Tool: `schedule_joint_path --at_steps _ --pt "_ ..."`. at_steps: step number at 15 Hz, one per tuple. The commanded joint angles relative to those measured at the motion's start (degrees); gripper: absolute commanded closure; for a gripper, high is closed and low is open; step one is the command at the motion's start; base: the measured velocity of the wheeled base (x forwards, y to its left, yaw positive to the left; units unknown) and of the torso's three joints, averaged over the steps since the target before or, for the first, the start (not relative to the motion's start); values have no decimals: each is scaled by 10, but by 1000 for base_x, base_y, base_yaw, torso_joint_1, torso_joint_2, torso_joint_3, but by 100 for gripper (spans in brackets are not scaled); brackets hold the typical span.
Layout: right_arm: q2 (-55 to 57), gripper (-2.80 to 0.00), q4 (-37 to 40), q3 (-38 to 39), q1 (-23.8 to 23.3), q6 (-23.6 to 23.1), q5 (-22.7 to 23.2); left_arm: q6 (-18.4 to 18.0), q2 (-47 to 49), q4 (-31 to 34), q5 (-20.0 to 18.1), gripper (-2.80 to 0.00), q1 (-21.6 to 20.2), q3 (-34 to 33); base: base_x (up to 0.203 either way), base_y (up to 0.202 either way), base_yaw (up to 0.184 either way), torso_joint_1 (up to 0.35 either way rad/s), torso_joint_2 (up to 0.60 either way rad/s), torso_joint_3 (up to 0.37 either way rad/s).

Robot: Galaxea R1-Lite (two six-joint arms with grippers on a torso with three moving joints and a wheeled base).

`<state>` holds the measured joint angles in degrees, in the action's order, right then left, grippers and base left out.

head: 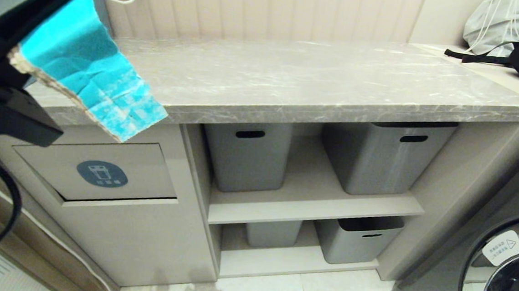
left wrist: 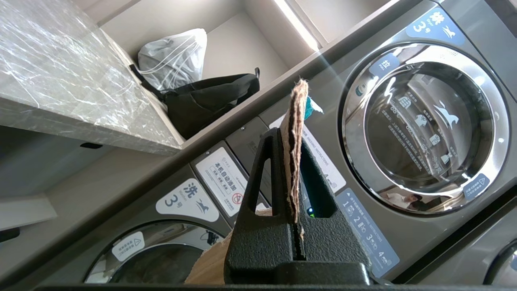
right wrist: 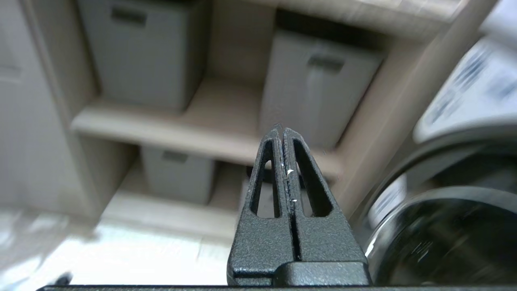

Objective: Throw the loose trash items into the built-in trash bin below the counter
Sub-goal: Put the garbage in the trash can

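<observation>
The left hand [left wrist: 295, 161] is clamped on a torn turquoise-faced cardboard scrap [head: 91, 70], which hides part of the grey marble worktop [head: 292, 74]. The right hand [right wrist: 284, 149], pressed together, is empty.

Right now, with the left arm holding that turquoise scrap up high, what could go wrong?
1. The trash bin flap looks closed; a scrap dropped now would probably hit the floor.
2. The left end effector pinches the turquoise cardboard scrap across its middle, but it might still slip.
3. The right end effector is shut and away from the flap.
</observation>
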<state>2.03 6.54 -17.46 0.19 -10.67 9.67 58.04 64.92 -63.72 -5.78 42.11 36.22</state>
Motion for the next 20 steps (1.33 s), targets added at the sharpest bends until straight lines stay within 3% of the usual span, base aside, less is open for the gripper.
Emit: schedule_joint_path --at_steps 1,3,5,9,11,14,16,20 --pt "-19 0 -17 69 -1 0 3 3 -4 -3 0 0 0 -4 0 0 0 0 0 0" --pt "-20 0 -89 150 -1 15 23 3 -5 -4 0 0 -1 -5 0 0 0 0 0 0" --pt "-20 0 -107 159 -1 101 52 1 -3 -4 -1 0 -6 -3 0 0 0 0 0 0" --pt "-20 0 -95 172 -1 53 -63 -4 -8 -4 -3 0 -8 -3 0 0 0 0 0 0" --pt "-20 0 -50 170 -1 38 -80 -4 -5 -4 -3 0 -9 -5 0 0 0 0 0 0" --pt "-20 0 -64 175 -1 46 -85 -5 -8 -4 -2 0 -13 -3 0 0 0 0 0 0" --pt "-20 0 -65 175 -1 71 -86 -24 -7 -3 -3 0 -15 -11 0 0 0 0 0 0" --pt "-20 0 -65 175 -1 89 -87 -126 -8 -3 -2 0 -14 -51 0 0 0 0 0 0"
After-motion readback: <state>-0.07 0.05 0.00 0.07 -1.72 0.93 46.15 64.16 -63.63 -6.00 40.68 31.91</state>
